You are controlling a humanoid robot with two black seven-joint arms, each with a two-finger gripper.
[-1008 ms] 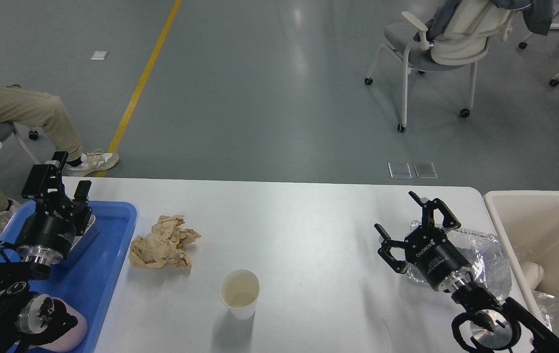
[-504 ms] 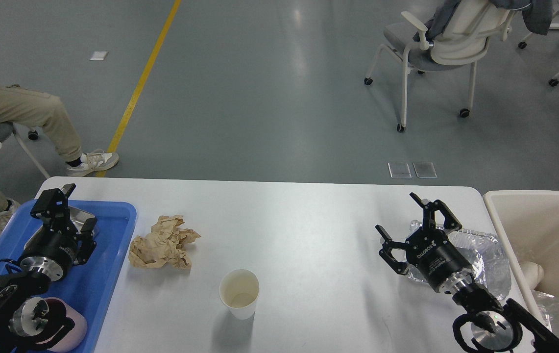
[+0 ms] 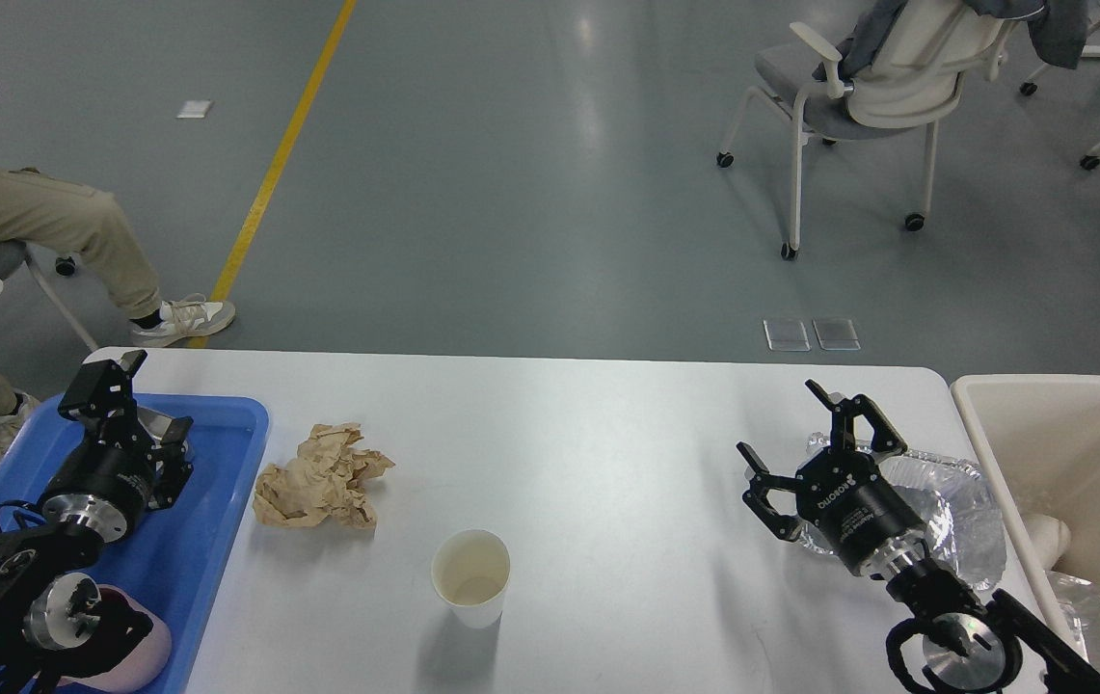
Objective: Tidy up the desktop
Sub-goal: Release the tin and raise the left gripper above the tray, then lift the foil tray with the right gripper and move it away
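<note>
The desktop (image 3: pixel 588 453) is a wide white tabletop. On it lie a crumpled brown paper (image 3: pixel 318 477), an upright empty paper cup (image 3: pixel 470 576) and a crinkled foil tray (image 3: pixel 959 506) at the right. My left gripper (image 3: pixel 156 395) is open over the blue tray (image 3: pixel 217 540), with a shiny metal container (image 3: pixel 156 420) showing between its fingers. My right gripper (image 3: pixel 776 414) is open and empty, hovering at the foil tray's left edge; my wrist hides part of the foil.
A cream-coloured bin (image 3: pixel 1070 434) stands off the table's right end, with foil and a pale item inside. A pink object (image 3: pixel 149 648) lies at the blue tray's near end. A seated person (image 3: pixel 29 222) is at far left and office chairs (image 3: pixel 858 96) stand beyond.
My left gripper has come down and back from its higher position, uncovering the metal container in the blue tray. The right gripper has barely moved.
</note>
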